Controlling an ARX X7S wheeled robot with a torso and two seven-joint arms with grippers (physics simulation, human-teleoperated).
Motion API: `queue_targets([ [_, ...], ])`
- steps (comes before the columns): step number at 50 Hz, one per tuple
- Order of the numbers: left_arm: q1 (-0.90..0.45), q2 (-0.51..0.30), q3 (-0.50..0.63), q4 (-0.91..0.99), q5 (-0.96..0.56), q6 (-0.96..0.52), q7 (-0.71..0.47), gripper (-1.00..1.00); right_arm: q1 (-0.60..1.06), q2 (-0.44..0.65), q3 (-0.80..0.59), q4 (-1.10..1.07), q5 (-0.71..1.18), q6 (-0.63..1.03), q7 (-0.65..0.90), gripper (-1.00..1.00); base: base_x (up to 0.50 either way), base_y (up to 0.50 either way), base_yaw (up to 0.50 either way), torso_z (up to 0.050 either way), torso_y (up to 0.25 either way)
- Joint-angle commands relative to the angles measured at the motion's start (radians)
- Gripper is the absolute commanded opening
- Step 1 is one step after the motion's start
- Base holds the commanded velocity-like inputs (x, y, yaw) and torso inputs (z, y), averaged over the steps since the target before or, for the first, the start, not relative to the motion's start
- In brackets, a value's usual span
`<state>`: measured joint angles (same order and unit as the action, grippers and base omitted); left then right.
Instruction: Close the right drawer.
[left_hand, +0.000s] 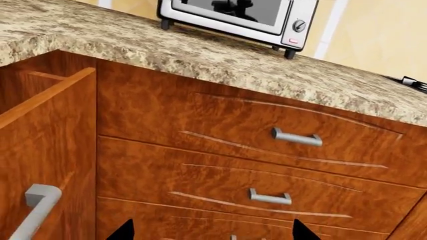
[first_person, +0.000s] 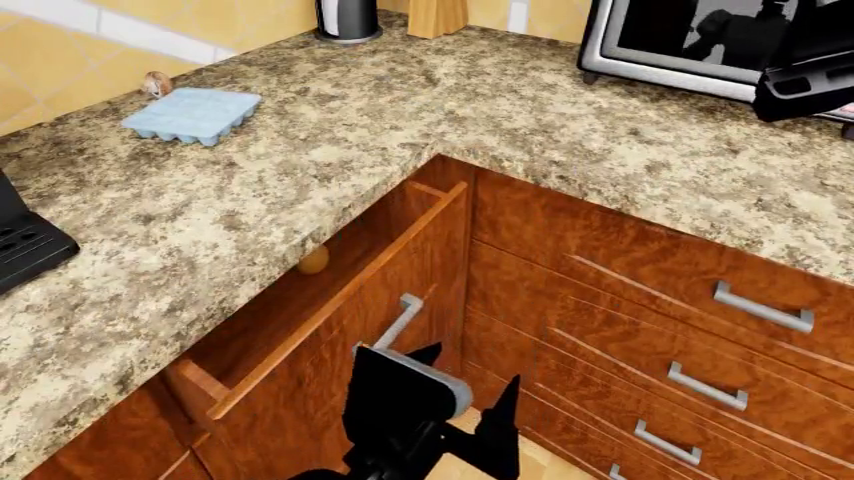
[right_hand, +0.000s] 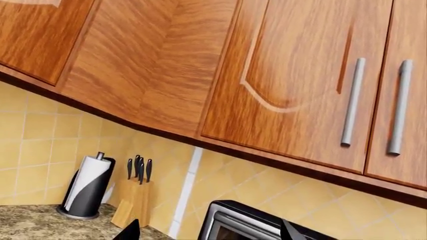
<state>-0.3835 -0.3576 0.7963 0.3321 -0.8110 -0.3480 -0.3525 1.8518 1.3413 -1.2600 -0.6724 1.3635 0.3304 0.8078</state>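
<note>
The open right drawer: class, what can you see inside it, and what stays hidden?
In the head view, the right drawer shows bare wooden inner walls and one small round tan object near the back. The counter overhangs the rest, and the floor is partly hidden.

Speckled granite table wraps an L-corner, yellow tile wall behind w/ pale stripe. Toaster oven at 1 o'clock, paper towel roll & knife block at 12, blue ice tray at 10. Upper wood cabinets, arched panels, upright silver handles.
</note>
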Motion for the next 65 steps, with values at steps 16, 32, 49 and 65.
queue_targets([
  [16,0.027,-0.028,-0.037,-0.192,0.039,0.11,0.094,1.0,-0.021,0.005,0.006,-0.004,-0.007,-0.007,0.005,1.0,0.0,0.0,0.0,0.0,0.0],
  [32,0.037,-0.031,-0.053,-0.312,0.07,0.169,0.13,1.0,-0.034,0.005,0.01,-0.006,-0.01,-0.014,0.007,1.0,0.0,0.0,0.0,0.0,0.0],
  [49,0.009,-0.019,-0.083,-0.427,0.079,0.206,0.149,1.0,-0.042,0.009,0.017,-0.008,-0.012,-0.015,0.006,1.0,0.0,0.0,0.0,0.0,0.0],
  [65,-0.019,0.005,-0.11,-0.549,0.086,0.229,0.147,1.0,-0.051,0.005,0.022,-0.009,-0.014,-0.016,0.007,1.0,0.0,0.0,0.0,0.0,0.0],
])
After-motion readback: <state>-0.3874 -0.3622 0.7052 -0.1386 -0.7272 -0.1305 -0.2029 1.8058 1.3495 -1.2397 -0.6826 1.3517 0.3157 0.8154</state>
